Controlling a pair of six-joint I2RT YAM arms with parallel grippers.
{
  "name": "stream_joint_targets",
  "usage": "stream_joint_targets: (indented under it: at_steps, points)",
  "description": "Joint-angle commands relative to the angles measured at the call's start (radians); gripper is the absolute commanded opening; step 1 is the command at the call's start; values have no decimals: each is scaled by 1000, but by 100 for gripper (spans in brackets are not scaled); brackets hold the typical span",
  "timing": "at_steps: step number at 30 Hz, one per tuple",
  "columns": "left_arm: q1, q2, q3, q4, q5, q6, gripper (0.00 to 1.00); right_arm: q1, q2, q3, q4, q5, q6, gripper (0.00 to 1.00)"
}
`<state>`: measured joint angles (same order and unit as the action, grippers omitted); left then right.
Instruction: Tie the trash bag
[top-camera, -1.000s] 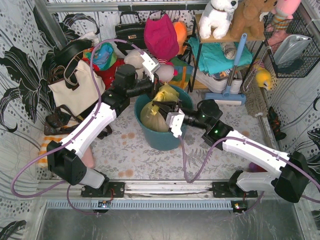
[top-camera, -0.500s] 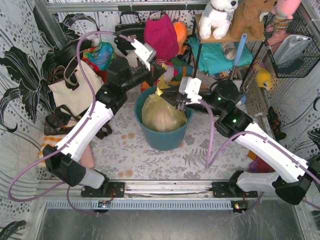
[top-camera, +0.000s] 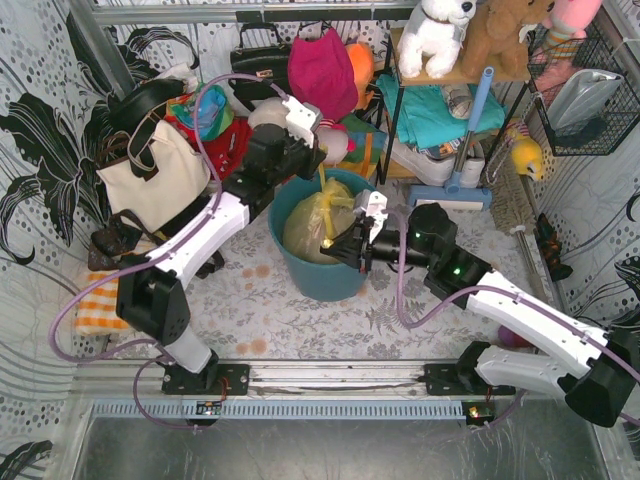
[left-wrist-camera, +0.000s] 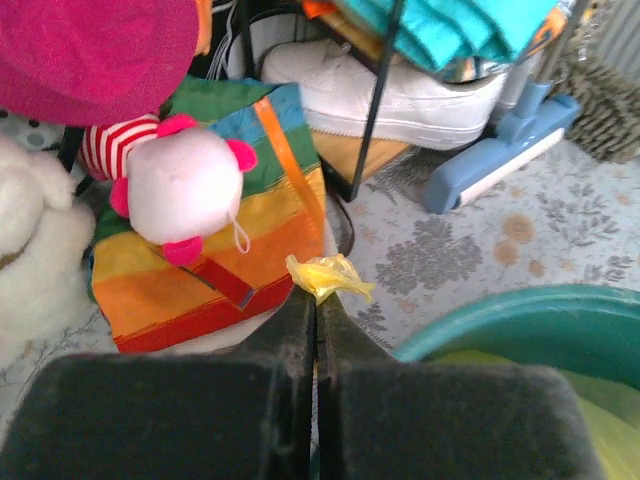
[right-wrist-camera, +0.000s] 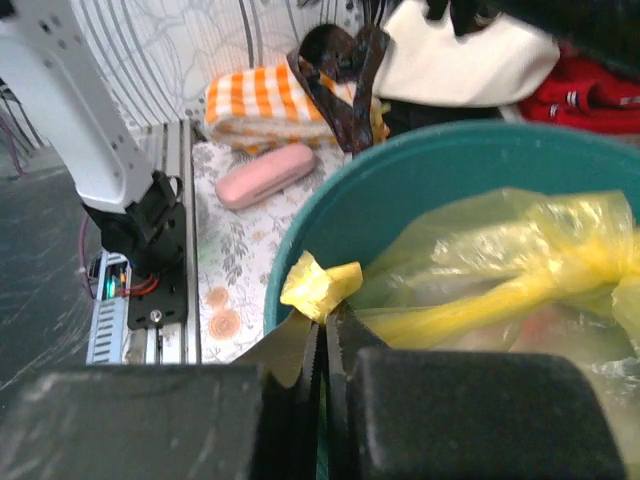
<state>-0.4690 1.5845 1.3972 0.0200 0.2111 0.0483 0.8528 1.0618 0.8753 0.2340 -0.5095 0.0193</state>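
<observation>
Trash bag (top-camera: 303, 228) sits in the teal bin (top-camera: 305, 285), mouth up, its yellow film bulging level with the rim. The two handle strips are drawn apart along one line, roughly far-to-near across the bin in the top view, so the long axis of the strips runs away from the arm bases.

Left gripper (top-camera: 319, 166) is above the bin's far rim, fingers clenched on the tip of the far strip (left-wrist-camera: 328, 277). In the left wrist view a small crumpled yellow tuft sticks out past the closed fingertips. This strip rises from the gathered top of the bag toward the far side.

Right gripper (top-camera: 334, 247) is low over the bin's near side, against the bag, fingers pinched tight on the near strip (right-wrist-camera: 470, 305). In the right wrist view the folded yellow end pokes up above the tips, and the strip runs straight from there rightward into the bag body.

Around the bin: cream tote (top-camera: 150, 180) to its left, striped rainbow bag (left-wrist-camera: 215, 265) beyond the far rim.
</observation>
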Motion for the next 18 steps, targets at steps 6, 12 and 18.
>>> stream_joint_targets:
  at_steps: [6, 12, 18]
  points:
    - [27, 4, 245, -15, 58, -16, 0, 3, -47, 227, 3, -100, 35, 0]
    - [28, -49, 51, 54, 17, -10, 0, 3, -125, 79, 58, -92, 183, 0]
    - [39, -21, -95, 177, -16, -6, 0, 3, -216, -123, 100, -38, 263, 0]
